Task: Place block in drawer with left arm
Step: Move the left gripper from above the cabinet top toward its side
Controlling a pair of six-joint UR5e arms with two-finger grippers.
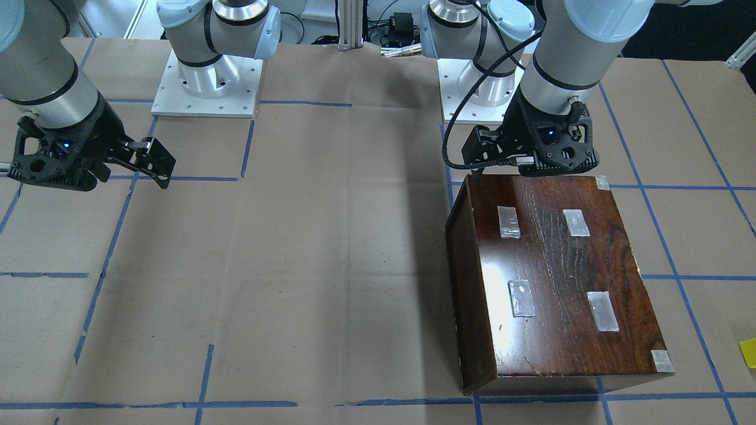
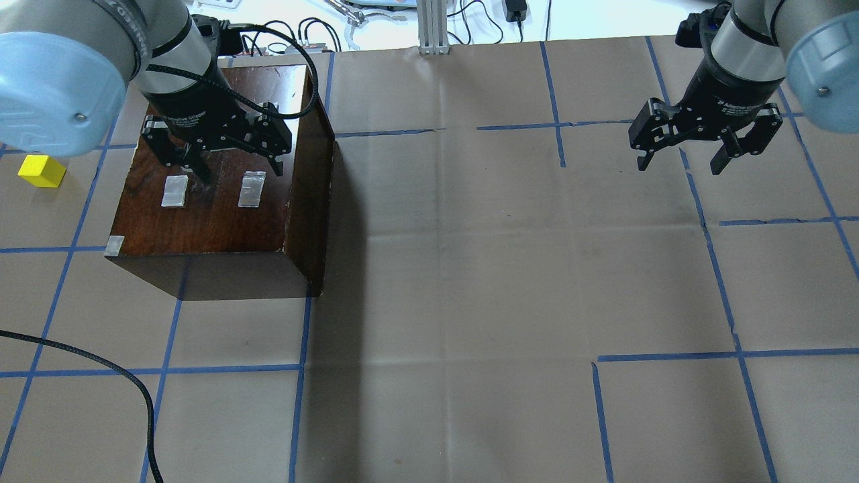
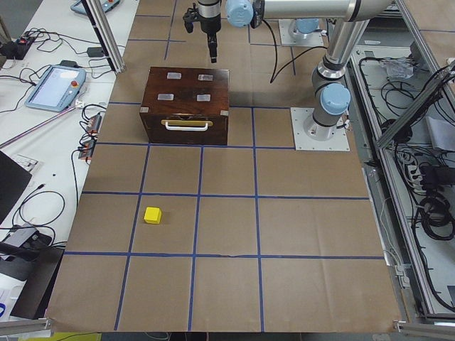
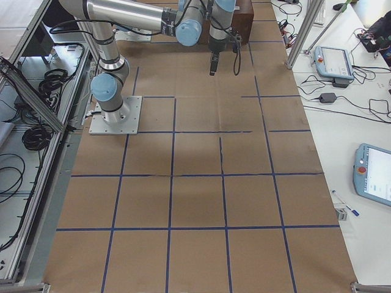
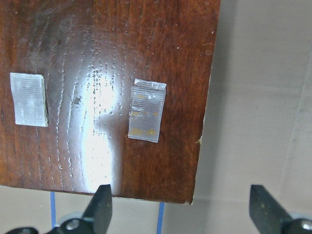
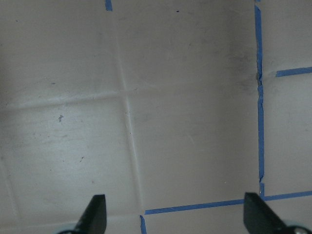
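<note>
The yellow block (image 2: 41, 170) lies on the paper left of the dark brown box (image 2: 221, 208); it also shows in the exterior left view (image 3: 152, 214) and at the edge of the front-facing view (image 1: 749, 352). The drawer (image 3: 186, 132) is pushed in, its front flush with the box and carrying a pale handle. My left gripper (image 2: 238, 168) hangs open and empty over the box's tape-patched top; in the left wrist view (image 5: 183, 209) it is over the top's corner. My right gripper (image 2: 681, 161) is open and empty above the paper far to the right.
The table is covered in brown paper (image 2: 470, 268) with a blue tape grid. A black braided cable (image 2: 134, 389) loops over the near left corner. The arm bases (image 1: 207, 88) stand at the robot's side. Tablets and cables (image 3: 53, 85) lie beside the table.
</note>
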